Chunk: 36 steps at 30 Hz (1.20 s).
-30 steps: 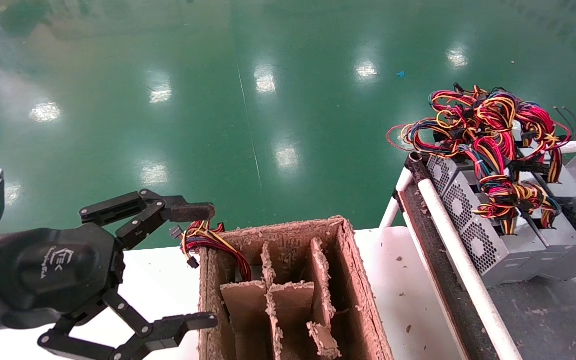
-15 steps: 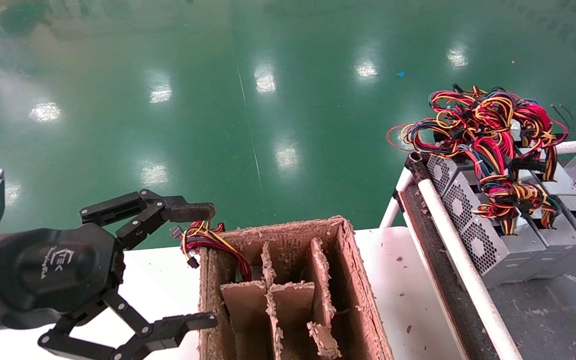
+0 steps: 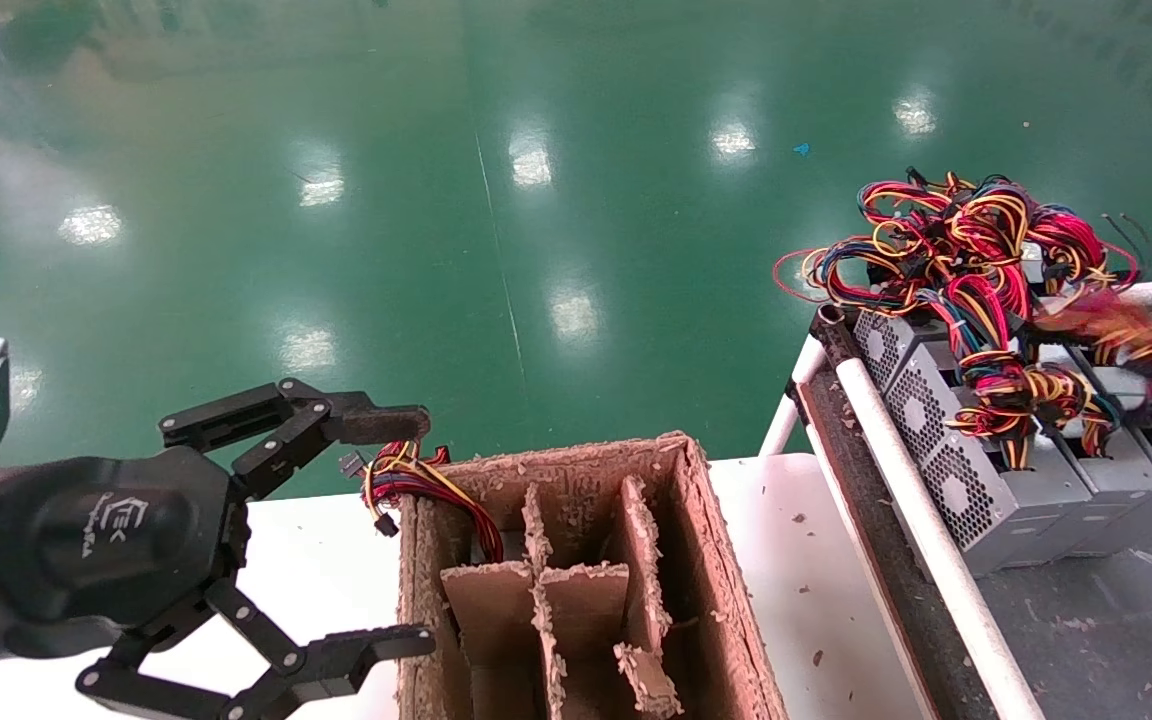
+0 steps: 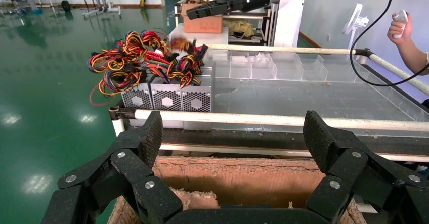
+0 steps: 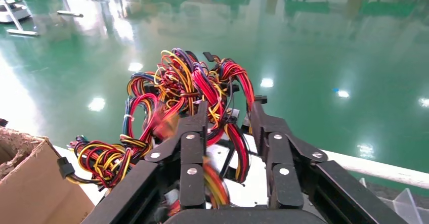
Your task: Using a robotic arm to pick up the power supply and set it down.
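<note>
Left end effector (image 3: 418, 530) hovers over the white bench (image 3: 316, 570) beside the divided cardboard box (image 3: 721, 580), spread wide and empty. It bears a white logo, its lettering unreadable. Right end effector (image 5: 228, 114) hangs above the tangled wires (image 5: 177, 87) - can't tell its grip. Power supply (image 3: 966, 490) sits in a row on the right-hand rack, honeycomb side facing the white rail (image 3: 921, 520).
</note>
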Motion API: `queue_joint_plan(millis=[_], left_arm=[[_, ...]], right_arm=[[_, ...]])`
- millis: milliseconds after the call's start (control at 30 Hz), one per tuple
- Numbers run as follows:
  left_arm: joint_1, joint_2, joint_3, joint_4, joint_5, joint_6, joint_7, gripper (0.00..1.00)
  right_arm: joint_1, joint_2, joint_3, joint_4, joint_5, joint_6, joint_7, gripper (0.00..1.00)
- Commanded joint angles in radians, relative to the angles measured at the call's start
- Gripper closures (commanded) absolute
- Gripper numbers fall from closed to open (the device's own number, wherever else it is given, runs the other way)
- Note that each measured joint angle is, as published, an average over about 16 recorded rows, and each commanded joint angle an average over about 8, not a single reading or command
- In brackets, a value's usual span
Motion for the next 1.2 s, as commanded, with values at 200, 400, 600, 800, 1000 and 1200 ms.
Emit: queue_joint_plan(millis=[200,400,600,800,1000,1200], left_arm=[[0.000,0.000,0.000,0.000,0.000,0.000,0.000,0.00],[0.000,0.000,0.000,0.001,0.000,0.000,0.000,0.00],[0.000,0.000,0.001,0.001,0.000,0.000,0.001,0.00],[0.000,0.000,0.001,0.001,-0.001,0.000,0.001,0.00],[0.000,0.000,0.001,0.001,-0.001,0.000,0.001,0.00],[0.000,0.000,0.001,0.001,-0.001,0.000,0.001,0.00]], right_arm=[[0.003,0.001,0.014,0.005,0.023,-0.018,-0.028,0.00],[-0.026,-0.011,0.010,0.086,0.045,-0.016,-0.014,0.00],[-0.074,-0.029,0.001,0.208,0.076,-0.008,0.028,0.00],[-0.121,-0.046,-0.008,0.330,0.108,0.000,0.070,0.00],[-0.168,-0.063,-0.017,0.452,0.139,0.007,0.112,0.00],[-0.215,-0.080,-0.026,0.574,0.170,0.015,0.154,0.00]])
